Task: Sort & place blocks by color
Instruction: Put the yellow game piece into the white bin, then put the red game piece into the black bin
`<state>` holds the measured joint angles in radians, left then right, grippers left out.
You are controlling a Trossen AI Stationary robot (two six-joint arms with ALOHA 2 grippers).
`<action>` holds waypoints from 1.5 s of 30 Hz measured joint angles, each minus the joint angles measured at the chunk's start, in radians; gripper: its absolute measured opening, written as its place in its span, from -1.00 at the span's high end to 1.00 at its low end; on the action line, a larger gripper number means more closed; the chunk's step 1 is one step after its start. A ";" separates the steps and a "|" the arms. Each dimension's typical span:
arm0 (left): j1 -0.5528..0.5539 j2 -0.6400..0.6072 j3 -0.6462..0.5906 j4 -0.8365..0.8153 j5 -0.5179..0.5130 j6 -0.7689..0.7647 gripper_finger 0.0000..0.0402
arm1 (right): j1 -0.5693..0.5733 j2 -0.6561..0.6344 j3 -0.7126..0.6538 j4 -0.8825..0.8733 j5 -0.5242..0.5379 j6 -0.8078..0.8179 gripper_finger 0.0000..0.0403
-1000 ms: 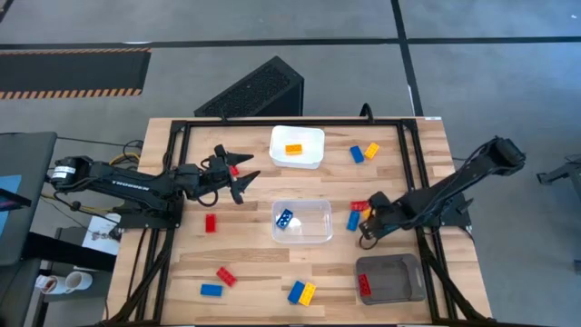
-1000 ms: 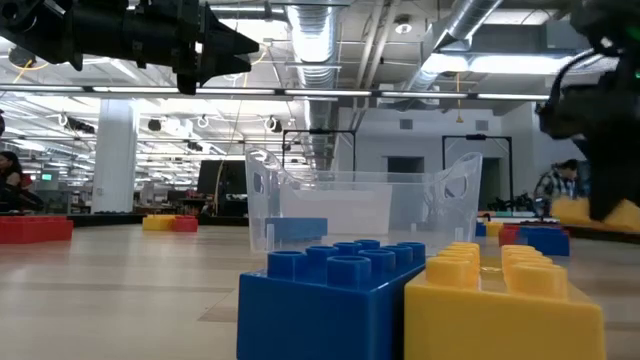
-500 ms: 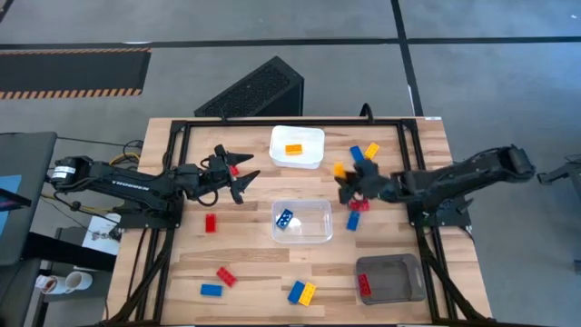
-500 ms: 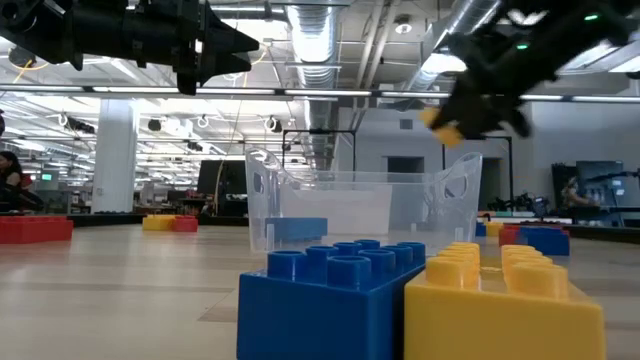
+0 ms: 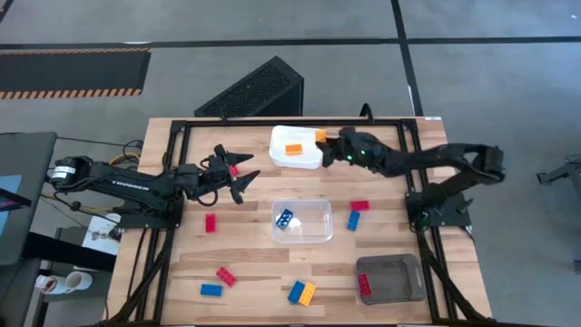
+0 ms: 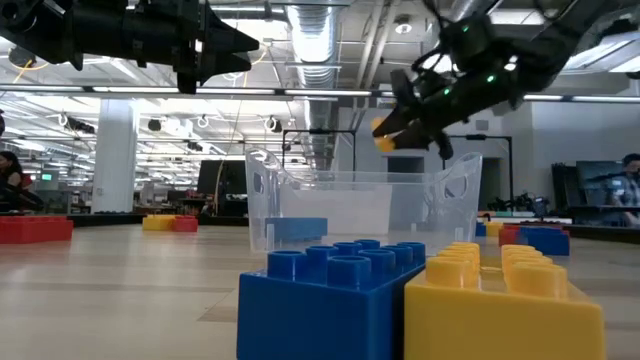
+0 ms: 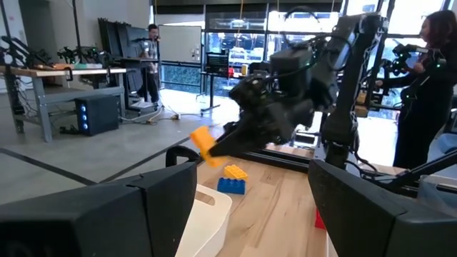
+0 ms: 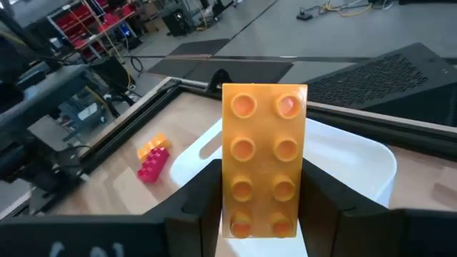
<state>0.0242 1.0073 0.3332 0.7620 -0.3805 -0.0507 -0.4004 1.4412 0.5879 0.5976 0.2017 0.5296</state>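
Holding an orange block (image 8: 264,157) endwise, right gripper (image 5: 329,145) hovers at white tray's (image 5: 307,158) right rim, upper centre, where another orange block (image 5: 293,150) lies. Left gripper (image 5: 243,177) waits open, centre-left.

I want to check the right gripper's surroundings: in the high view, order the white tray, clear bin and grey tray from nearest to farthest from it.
The right gripper holds a yellow-orange block at the white tray's edge.
1. White tray: right beside the gripper, at the table's far middle.
2. Clear bin: mid-table, nearer the front.
3. Grey tray: front right corner.
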 joint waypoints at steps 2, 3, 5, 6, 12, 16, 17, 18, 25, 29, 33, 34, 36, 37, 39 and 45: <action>0.000 0.000 0.000 0.000 0.000 0.001 -0.29 | -0.018 0.052 0.021 0.021 -0.014 -0.006 0.27; 0.000 0.000 0.000 0.003 0.000 0.001 -0.29 | -0.024 0.078 0.035 0.024 -0.024 -0.008 0.28; 0.000 0.000 0.000 0.006 0.000 0.001 -0.29 | -0.033 0.121 0.064 0.026 -0.043 -0.010 0.25; 0.000 0.000 0.000 0.006 0.000 0.002 -0.29 | -0.035 0.142 0.079 0.027 -0.054 -0.011 0.23; 0.000 0.000 0.000 0.006 0.003 0.005 -0.29 | -0.035 0.222 0.146 0.023 -0.111 -0.027 0.02; 0.000 0.000 0.000 0.006 0.009 0.005 -0.29 | -0.031 0.233 0.161 0.024 -0.124 -0.041 -0.07; 0.000 0.000 0.000 0.006 0.010 0.004 -0.29 | -0.027 0.233 0.162 0.026 -0.124 -0.042 -0.09; 0.000 0.000 0.000 0.006 0.010 0.004 -0.29 | -0.025 0.233 0.162 0.025 -0.124 -0.043 -0.11; 0.000 0.000 0.000 0.006 0.010 0.004 -0.29 | -0.018 0.233 0.162 -0.003 -0.134 -0.063 -0.17; 0.000 0.000 0.000 0.004 0.010 0.004 -0.29 | -0.009 0.225 0.162 -0.014 -0.136 -0.067 -0.18; 0.000 0.000 0.000 -0.004 0.009 0.003 -0.29 | 0.003 0.180 0.163 -0.033 -0.136 -0.069 -0.16; 0.000 0.000 0.000 -0.004 0.009 0.003 -0.29 | 0.008 0.165 0.162 -0.044 -0.138 -0.070 -0.15; 0.000 0.000 0.000 -0.005 0.009 0.003 -0.29 | 0.021 0.130 0.162 -0.053 -0.141 -0.075 -0.14; 0.000 0.000 0.000 -0.006 0.009 0.004 -0.29 | 0.029 0.112 0.163 -0.055 -0.141 -0.084 -0.13; 0.000 0.000 0.000 -0.006 0.009 0.004 -0.29 | 0.045 0.071 0.162 -0.086 -0.143 -0.094 -0.11; 0.000 0.000 0.000 -0.007 0.009 0.001 -0.29 | 0.124 -0.029 0.162 -0.148 -0.116 -0.122 -0.08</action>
<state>0.0242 1.0077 0.3335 0.7547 -0.3718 -0.0495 -0.2764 1.4127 0.7498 0.4493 0.0861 0.4073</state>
